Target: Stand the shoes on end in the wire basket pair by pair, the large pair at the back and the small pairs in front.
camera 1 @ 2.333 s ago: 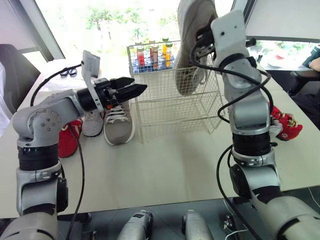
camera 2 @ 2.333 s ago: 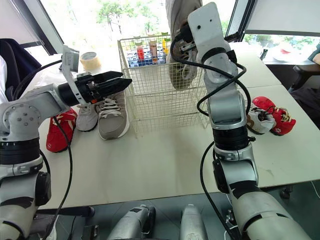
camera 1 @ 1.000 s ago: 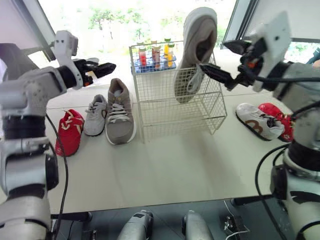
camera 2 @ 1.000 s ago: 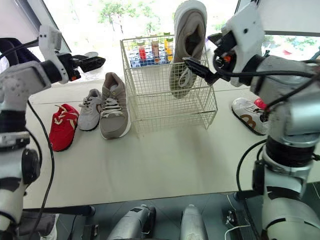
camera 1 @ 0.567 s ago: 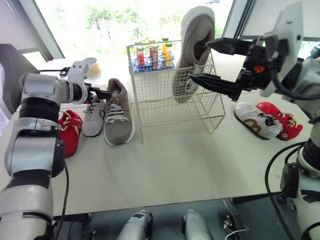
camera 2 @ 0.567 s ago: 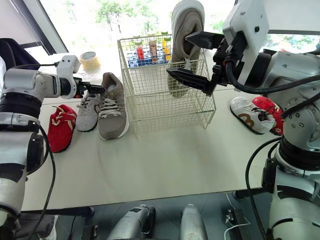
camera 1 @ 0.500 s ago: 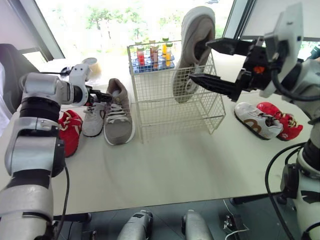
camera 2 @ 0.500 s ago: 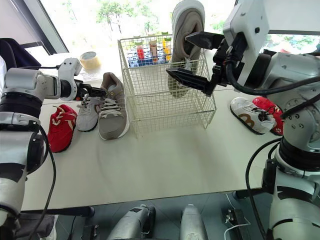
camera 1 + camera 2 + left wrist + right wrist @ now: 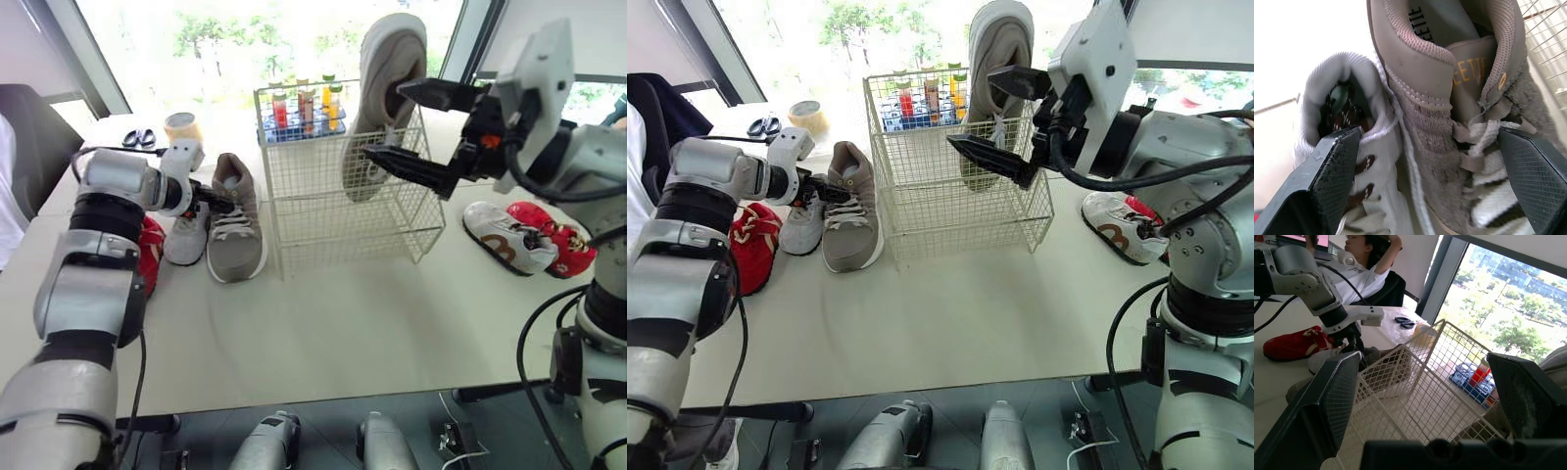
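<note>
Toward the table's (image 9: 343,313) left edge, the left gripper (image 9: 214,199) hovers at the tongue and upper laces of the flat-lying large grey shoe (image 9: 233,230), fingers spread and gripping nothing; one finger overlaps the small pale shoe (image 9: 186,235) touching it. Its mate (image 9: 387,88) stands on end at the back of the wire basket (image 9: 333,230), with the right gripper (image 9: 384,119) agape just beside it. Fetching the second large shoe looks like the step in hand. The next move likely calls for pinching the padded collar alone. The knit upper and flat laces look soft, and the thin white grid looks rigid.
</note>
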